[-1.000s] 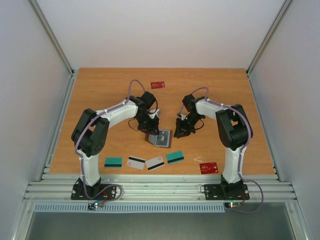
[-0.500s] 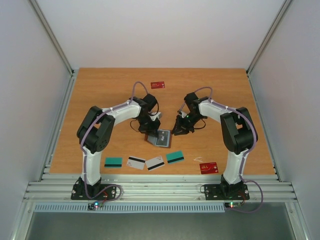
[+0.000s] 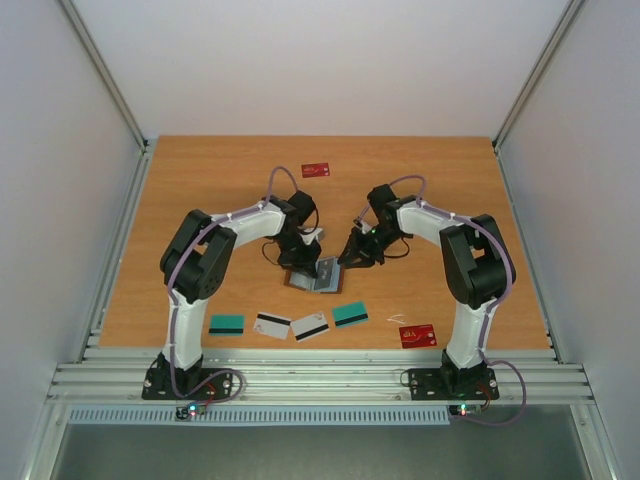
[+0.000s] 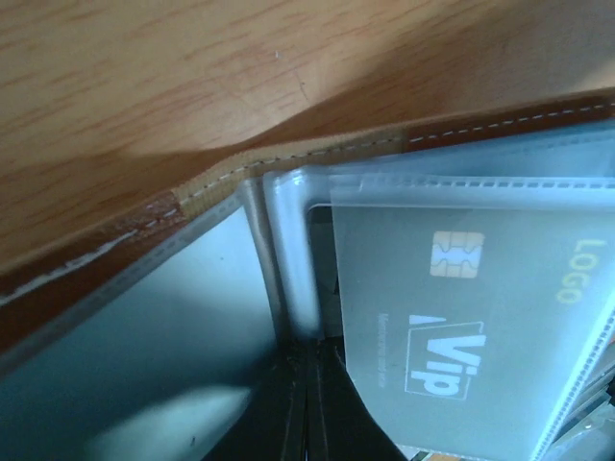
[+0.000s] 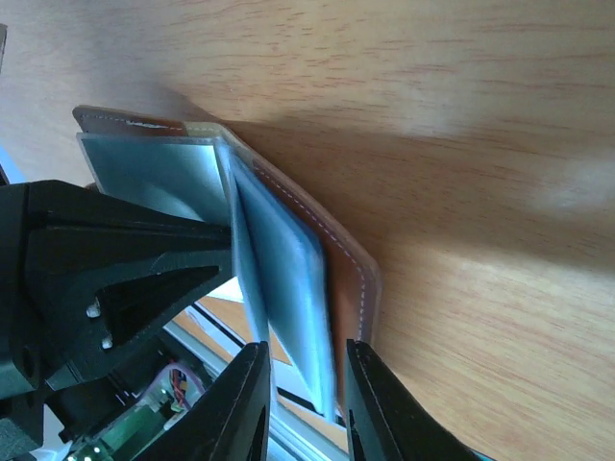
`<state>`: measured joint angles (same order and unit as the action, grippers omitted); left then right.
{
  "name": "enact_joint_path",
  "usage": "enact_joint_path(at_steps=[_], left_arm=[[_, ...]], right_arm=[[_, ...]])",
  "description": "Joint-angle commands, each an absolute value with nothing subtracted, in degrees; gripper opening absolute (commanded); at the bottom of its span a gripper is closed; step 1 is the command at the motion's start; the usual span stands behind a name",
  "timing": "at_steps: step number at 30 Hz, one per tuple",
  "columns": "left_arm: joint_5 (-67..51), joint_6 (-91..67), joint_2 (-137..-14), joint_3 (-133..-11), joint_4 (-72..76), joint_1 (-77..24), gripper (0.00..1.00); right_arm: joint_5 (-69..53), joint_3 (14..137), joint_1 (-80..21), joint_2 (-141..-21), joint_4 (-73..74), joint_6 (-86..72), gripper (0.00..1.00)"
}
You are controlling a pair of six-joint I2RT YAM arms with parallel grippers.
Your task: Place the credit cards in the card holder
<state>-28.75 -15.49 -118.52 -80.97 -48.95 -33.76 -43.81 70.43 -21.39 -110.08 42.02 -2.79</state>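
Left pincer (image 3: 306,264) is closed tight on one clear plastic leaf of the card holder (image 3: 322,278), which lies open near the middle of the desk (image 3: 200,200), brown leather cover down and grey-blue lining up. In the left wrist view a sleeved card (image 4: 461,317) sits inside a leaf, showing a gold chip and the words "Vip" and "LOGO". The right pincer (image 5: 303,403) comes at the holder from the other side, its jaws parted and straddling a leaf and the stitched leather edge, with a thin gap at one finger. Toward the near edge of the desk lies a row of loose cards: teal card (image 3: 226,324), two white striped cards (image 3: 272,325), second teal card (image 3: 350,314), and further right a red card (image 3: 417,335). Another red card (image 3: 316,170) lies near the far edge.
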Motion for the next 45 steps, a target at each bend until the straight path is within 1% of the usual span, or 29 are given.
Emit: enact_joint_path(at_steps=[1, 12, 22, 24, 31, 34, 38, 42, 45], left_arm=[[-27.6, -14.0, -121.2, -81.9, -48.3, -34.0, 0.0], [-27.7, -13.1, -122.2, -82.2, -48.6, -34.0, 0.0], [-28.4, -12.7, -122.7, -82.2, -48.8, -34.0, 0.0], [-28.7, -12.7, -122.7, -82.2, -48.7, -34.0, 0.0], [-33.2, -15.0, -122.6, -81.9, -46.9, -34.0, 0.0], [-34.6, -16.1, -122.6, -82.2, -46.4, -34.0, 0.0], [-36.5, -17.6, -121.4, -82.6, -46.1, -34.0, 0.0], [-37.4, -19.2, -118.0, -83.3, -46.8, -33.9, 0.01], [-35.3, -19.4, -114.9, -83.6, -48.4, -33.6, 0.07]], right_arm=[[-45.0, 69.5, -22.0, -108.5, 40.2, -4.6, 0.25], [-46.2, 68.6, -23.7, -107.7, 38.1, -4.8, 0.3], [-46.1, 68.4, -25.7, -109.5, 36.4, -6.2, 0.3], [-46.0, 68.4, -26.2, -110.3, 35.8, -6.8, 0.28], [-44.4, 70.1, -27.1, -112.3, 36.8, -7.8, 0.14], [-42.3, 71.2, -27.1, -112.7, 39.1, -7.3, 0.1], [-37.1, 74.1, -27.2, -113.5, 45.7, -5.0, 0.02], [-31.9, 79.0, -27.1, -114.3, 53.6, -1.3, 0.01], [-28.4, 82.2, -27.2, -115.5, 58.7, 3.1, 0.01]])
